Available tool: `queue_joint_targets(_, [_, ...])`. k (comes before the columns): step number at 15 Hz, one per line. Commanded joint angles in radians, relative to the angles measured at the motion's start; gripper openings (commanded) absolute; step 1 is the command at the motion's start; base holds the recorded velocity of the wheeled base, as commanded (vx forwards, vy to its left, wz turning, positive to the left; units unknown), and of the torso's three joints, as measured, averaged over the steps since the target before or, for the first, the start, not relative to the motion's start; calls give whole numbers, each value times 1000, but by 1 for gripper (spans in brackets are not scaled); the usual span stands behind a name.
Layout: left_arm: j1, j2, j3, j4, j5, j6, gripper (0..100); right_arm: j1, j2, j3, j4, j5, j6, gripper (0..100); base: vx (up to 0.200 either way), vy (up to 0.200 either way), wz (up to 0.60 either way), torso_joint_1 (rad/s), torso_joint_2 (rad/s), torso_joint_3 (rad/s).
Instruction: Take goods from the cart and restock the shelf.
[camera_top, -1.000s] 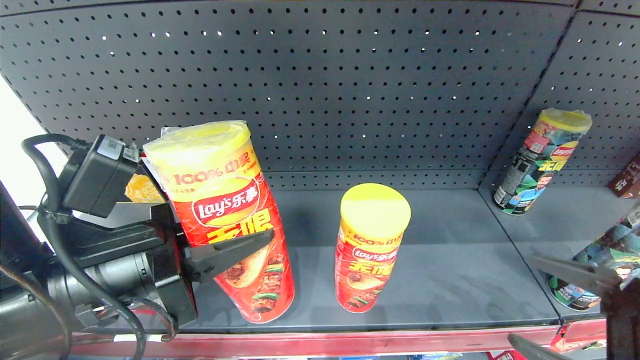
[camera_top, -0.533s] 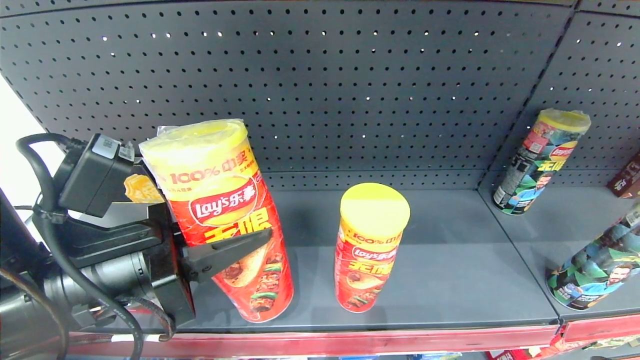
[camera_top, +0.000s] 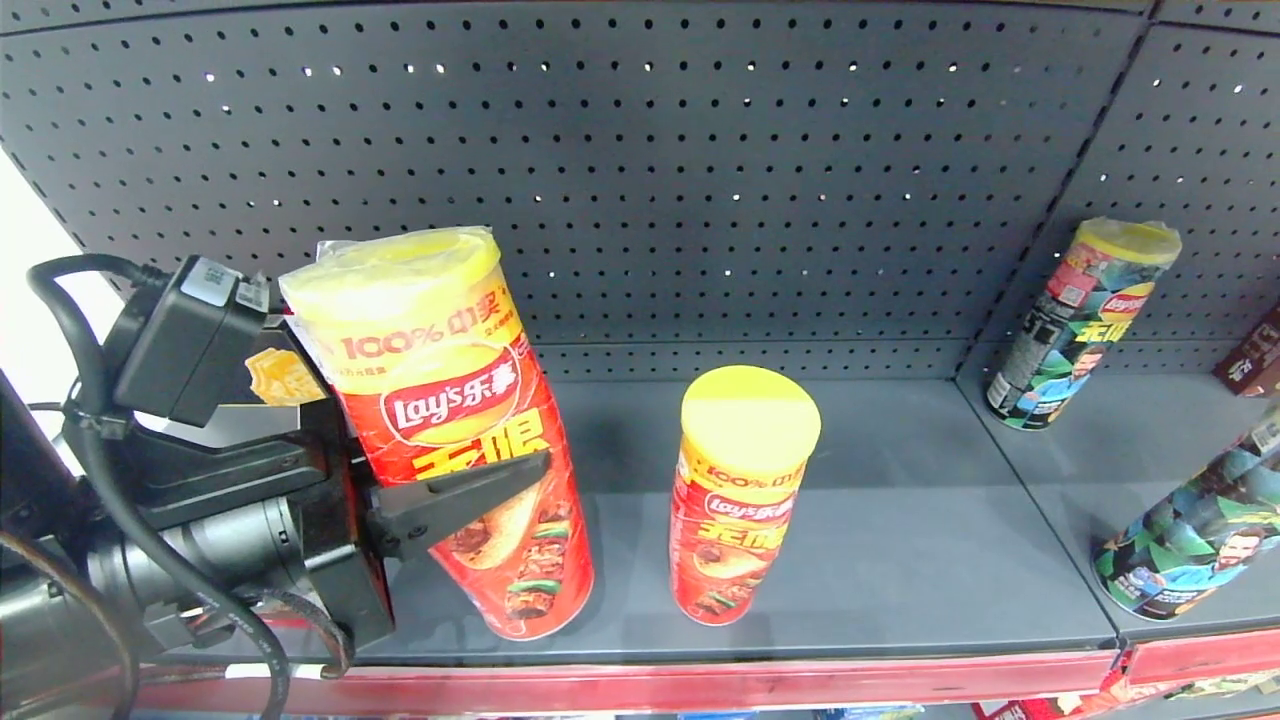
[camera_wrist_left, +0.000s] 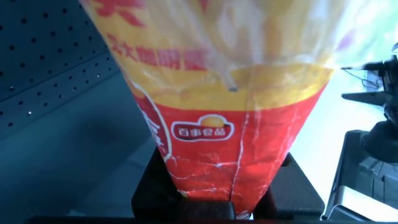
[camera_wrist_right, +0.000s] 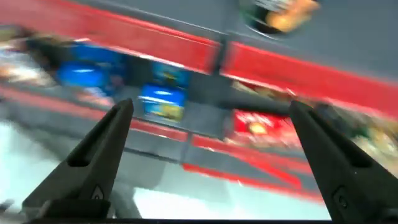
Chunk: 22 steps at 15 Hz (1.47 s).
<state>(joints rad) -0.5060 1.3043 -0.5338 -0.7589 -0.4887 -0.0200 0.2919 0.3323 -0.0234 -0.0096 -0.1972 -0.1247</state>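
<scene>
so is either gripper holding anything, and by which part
The left gripper holds the wrapped red chip can around its middle. The right gripper is open, holding nothing.

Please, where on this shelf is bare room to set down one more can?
The widest bare patch of the shelf lies between the standing red can and the dark can at the front right. A strip behind the red can, along the pegboard wall, is free too. The gap between it and the held can is narrow.
</scene>
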Motion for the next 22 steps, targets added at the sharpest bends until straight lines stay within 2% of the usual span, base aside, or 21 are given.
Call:
queue_joint_targets(1, [-13,6,-5,0,-1,0,0,-217,4,-3,5,-7,10,100,0,0,0,0,0,0])
queue_joint_targets(3, [-14,4,2,-2,-1,2,0,-310,-118,-3,7,-4,23,100,0,0,0,0,0,0])
queue_joint_targets(5, [-20,4,2,-2,-1,2,0,-287,-265,-3,8,1,19,100,0,0,0,0,0,0])
queue_joint_targets(9, [-20,4,6,-14,-2,2,0,-309,-328,3,-7,-18,66,100,0,0,0,0,0,0])
queue_joint_targets(12, [-20,0,14,-22,-1,2,0,-307,-328,0,-1,87,83,100,0,0,0,0,0,0])
queue_joint_targets(13, [-19,-2,31,-31,-2,2,0,-309,-328,5,-3,56,83,100,0,0,0,0,0,0])
queue_joint_targets(14, [-19,-7,54,-42,-2,2,0,-309,-329,7,-7,-50,85,100,0,0,0,0,0,0])
queue_joint_targets(15, [-17,-25,74,-43,-2,2,0,-307,-329,7,-7,-106,88,100,0,0,0,0,0,0])
queue_joint_targets(17, [-28,-46,124,-45,-2,11,0,-307,-329,16,-36,136,31,100,0,0,0,0,0,0])
queue_joint_targets(18, [-43,-46,124,-45,-2,15,0,-307,-328,23,-59,186,31,100,0,0,0,0,0,0])
queue_joint_targets(19, [-48,-46,114,-43,-2,14,0,-307,-329,23,-56,173,62,100,0,0,0,0,0,0])
queue_joint_targets(20, [-51,-42,80,-36,-2,15,0,-309,-329,23,-43,35,148,100,0,0,0,0,0,0])
queue_joint_targets(21, [-63,-28,52,-33,-4,14,0,-307,-329,20,-32,-19,149,100,0,0,0,0,0,0])
queue_joint_targets(22, [-63,-5,35,-33,-2,14,0,-307,-329,22,-36,79,106,100,0,0,0,0,0,0])
